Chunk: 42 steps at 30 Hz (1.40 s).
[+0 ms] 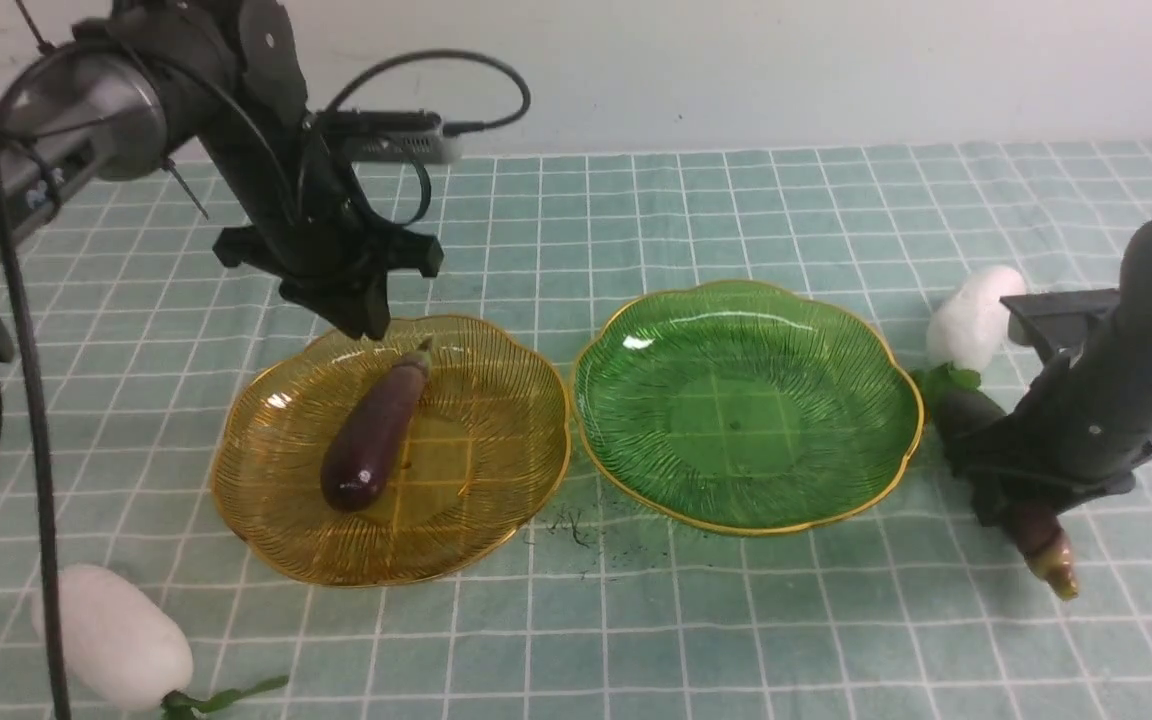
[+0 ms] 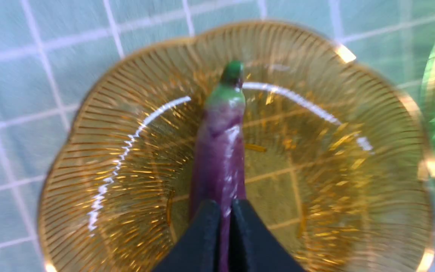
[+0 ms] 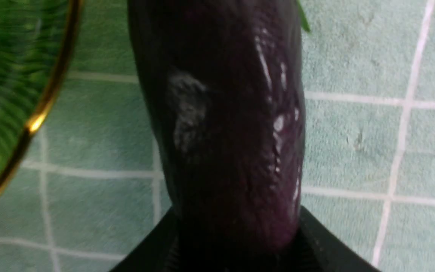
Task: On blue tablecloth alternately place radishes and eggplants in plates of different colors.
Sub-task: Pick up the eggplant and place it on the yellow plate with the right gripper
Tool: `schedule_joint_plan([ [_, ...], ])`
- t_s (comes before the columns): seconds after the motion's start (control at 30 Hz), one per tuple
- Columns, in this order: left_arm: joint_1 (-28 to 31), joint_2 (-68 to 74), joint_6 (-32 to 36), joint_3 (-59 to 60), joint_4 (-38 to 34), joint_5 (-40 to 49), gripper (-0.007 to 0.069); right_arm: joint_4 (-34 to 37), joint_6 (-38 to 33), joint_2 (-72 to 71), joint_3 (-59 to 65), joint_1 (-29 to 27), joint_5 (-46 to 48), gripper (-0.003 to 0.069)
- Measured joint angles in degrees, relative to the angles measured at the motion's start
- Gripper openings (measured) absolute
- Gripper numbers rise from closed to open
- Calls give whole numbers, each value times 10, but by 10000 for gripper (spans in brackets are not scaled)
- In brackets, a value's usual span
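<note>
Right jaws pinch the eggplant at the tabletop's right edge; it still rests on the cloth by the green plate rim. Left jaws pressed together, empty.

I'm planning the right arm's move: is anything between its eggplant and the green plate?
Nothing visible does. The eggplant lies right beside the green plate's rim, with only bare cloth between; the radish sits farther back, off that path.

This looks like a robotics lab rather than a home: two black robot arms trailing loose cables over a teal grid tablecloth, a bare white wall behind, and toy eggplants and radishes lying in and around two ribbed plates.
</note>
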Motion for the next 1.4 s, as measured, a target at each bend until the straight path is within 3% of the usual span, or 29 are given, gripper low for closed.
schedule_joint_plan([
  [0.17, 0, -103, -6, 19, 11, 1, -8, 90, -30, -100, 0, 25, -15, 298],
  [0.33, 2, -225, -10, 152, 11, 0, -8, 298, -141, -114, -19, 157, -117, 298],
  [0.43, 7, -259, -11, 239, 9, -20, -8, 363, -172, -58, -66, 218, -129, 298],
  [0.63, 55, -326, -12, 412, -37, -85, -4, 390, -159, 56, -164, 278, -132, 298],
  [0.93, 197, -412, 61, 545, -113, -103, -4, 388, -95, 178, -283, 287, -111, 307],
  [1.2, 274, -454, 72, 597, -128, -110, -4, 387, -67, 207, -320, 287, -98, 494],
  [1.4, 285, -454, 64, 600, -125, -124, 36, 346, -67, 207, -363, 283, -45, 545],
])
